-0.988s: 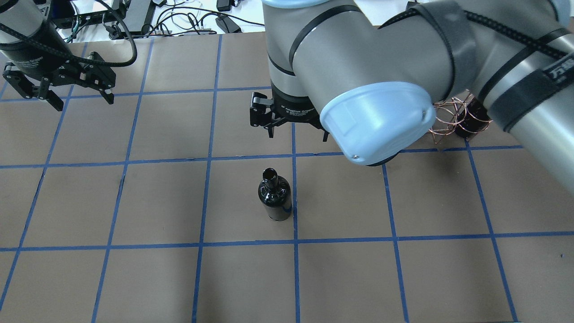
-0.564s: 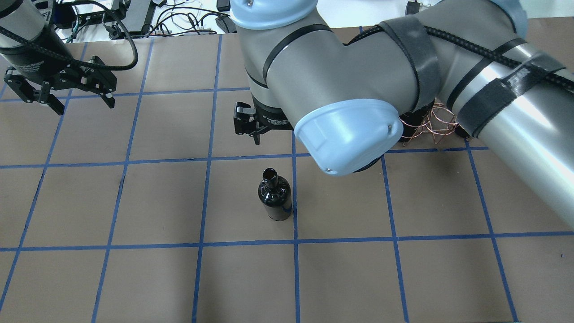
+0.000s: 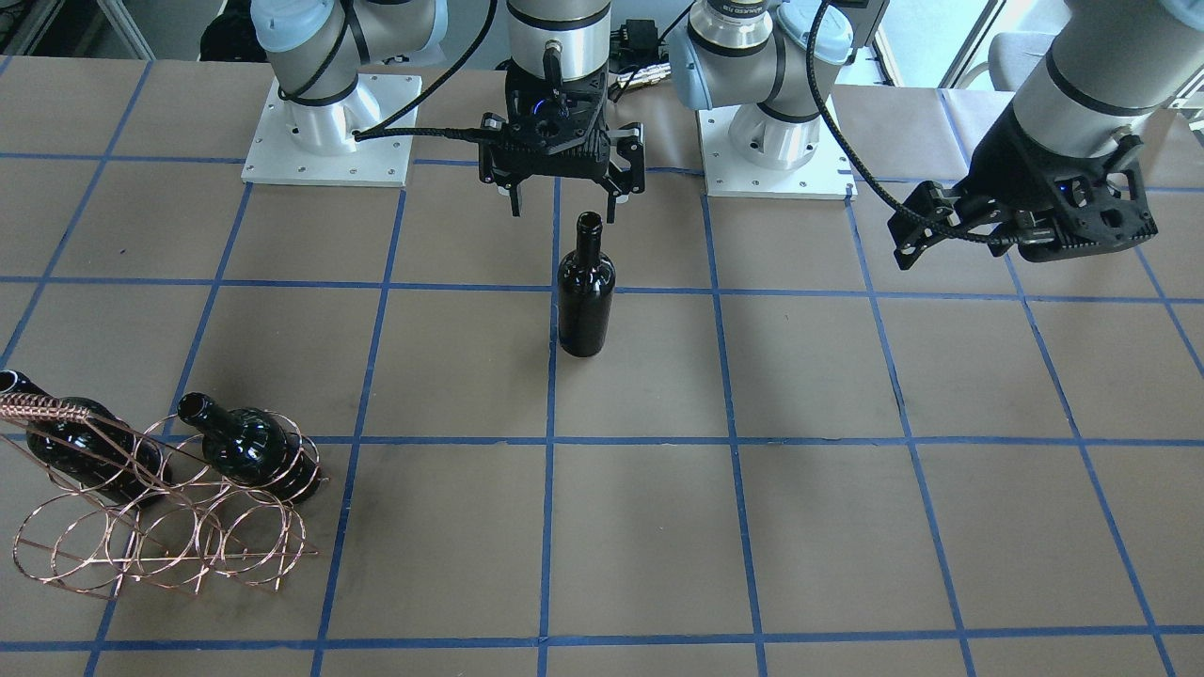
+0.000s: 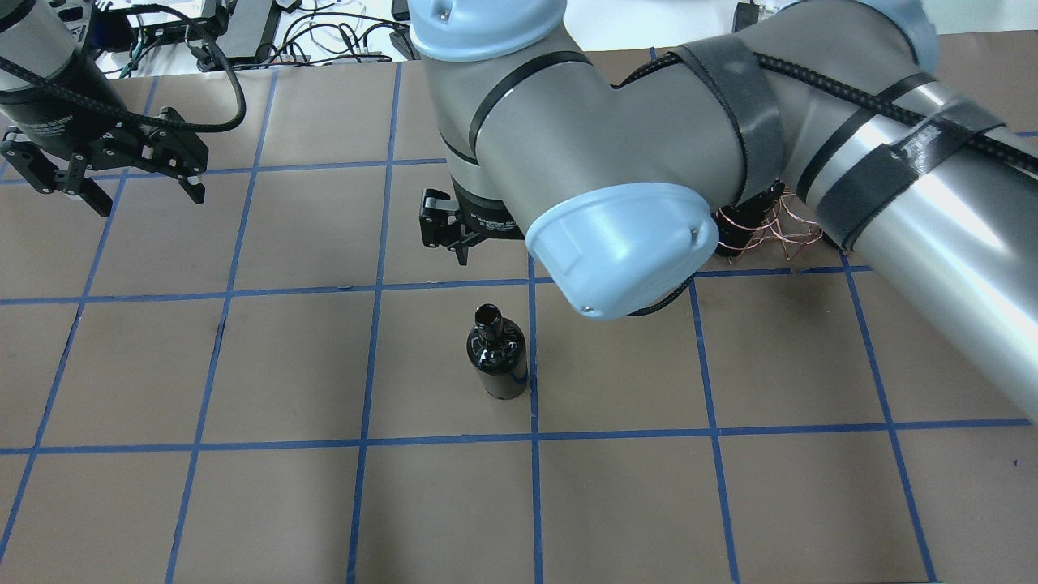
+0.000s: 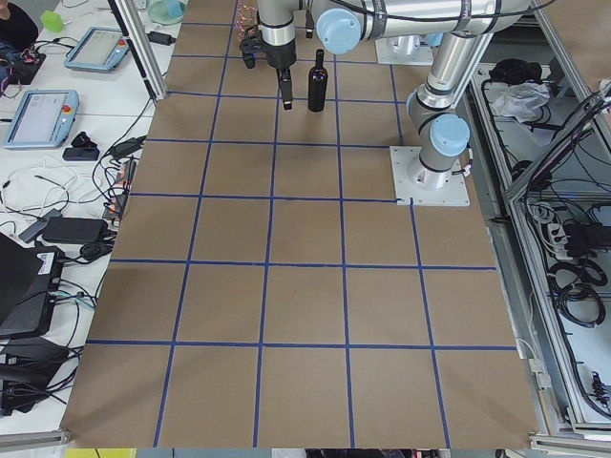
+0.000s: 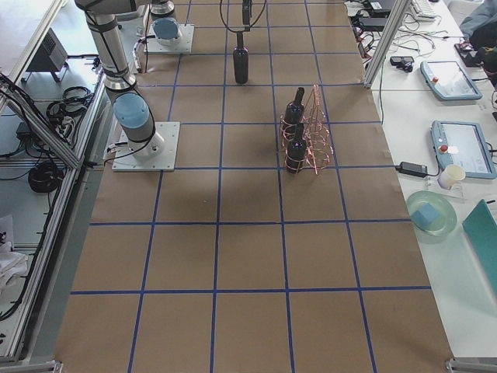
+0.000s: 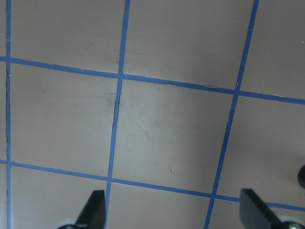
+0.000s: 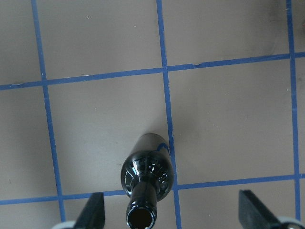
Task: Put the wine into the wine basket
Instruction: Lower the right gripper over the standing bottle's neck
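Small white print [image 4: 496,225] on right pincer [image 3: 562,211] collar, perhaps "Adaptive Gripper"

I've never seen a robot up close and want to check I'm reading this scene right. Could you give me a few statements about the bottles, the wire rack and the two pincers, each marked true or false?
1. The glossy black glass wine bottle that is outside the rack stands upright. True.
2. The right pincer is shut around that bottle's neck. False: it is open and hangs near the bottle's mouth without gripping it.
3. The copper wire rack has two dark bottles in it. True.
4. The left pincer carries a bottle. False: it is open and empty, off to the side.
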Tool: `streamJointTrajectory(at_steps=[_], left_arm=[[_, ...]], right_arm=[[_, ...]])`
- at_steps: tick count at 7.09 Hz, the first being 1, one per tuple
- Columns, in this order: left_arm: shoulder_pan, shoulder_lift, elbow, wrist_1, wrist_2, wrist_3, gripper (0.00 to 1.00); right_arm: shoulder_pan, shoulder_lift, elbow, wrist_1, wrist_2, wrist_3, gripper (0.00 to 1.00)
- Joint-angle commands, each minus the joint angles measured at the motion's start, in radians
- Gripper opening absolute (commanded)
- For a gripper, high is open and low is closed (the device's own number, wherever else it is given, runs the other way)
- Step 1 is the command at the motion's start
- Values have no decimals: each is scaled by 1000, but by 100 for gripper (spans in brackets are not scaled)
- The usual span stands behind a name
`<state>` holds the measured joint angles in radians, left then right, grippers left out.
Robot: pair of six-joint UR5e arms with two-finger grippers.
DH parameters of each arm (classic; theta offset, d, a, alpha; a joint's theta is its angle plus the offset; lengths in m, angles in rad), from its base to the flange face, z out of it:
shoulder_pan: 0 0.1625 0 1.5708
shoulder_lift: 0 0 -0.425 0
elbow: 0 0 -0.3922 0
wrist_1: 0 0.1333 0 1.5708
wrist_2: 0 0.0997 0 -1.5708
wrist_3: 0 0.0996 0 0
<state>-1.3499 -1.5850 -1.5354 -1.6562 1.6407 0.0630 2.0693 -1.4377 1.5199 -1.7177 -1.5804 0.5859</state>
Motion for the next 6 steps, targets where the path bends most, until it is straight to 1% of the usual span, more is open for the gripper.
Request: streamJointTrajectory(at_steps=[1, 2, 3, 4, 6], left_arm=[[3, -7, 1, -37, 2, -3, 100], [3, -12, 0, -40, 4, -2, 100], [3, -7, 0, -39, 4, 0, 100], [3, -7, 0, -42, 1, 0, 100], [5, -4, 0, -43, 4, 1, 100]], right_arm=[[23, 25, 0, -11, -24, 3, 100], [26, 37, 15, -7, -24, 11, 100], [43, 42, 52, -16, -26, 11, 99], [57, 46, 74, -52, -26, 11, 99], [57, 51, 100, -69, -35, 9, 98]])
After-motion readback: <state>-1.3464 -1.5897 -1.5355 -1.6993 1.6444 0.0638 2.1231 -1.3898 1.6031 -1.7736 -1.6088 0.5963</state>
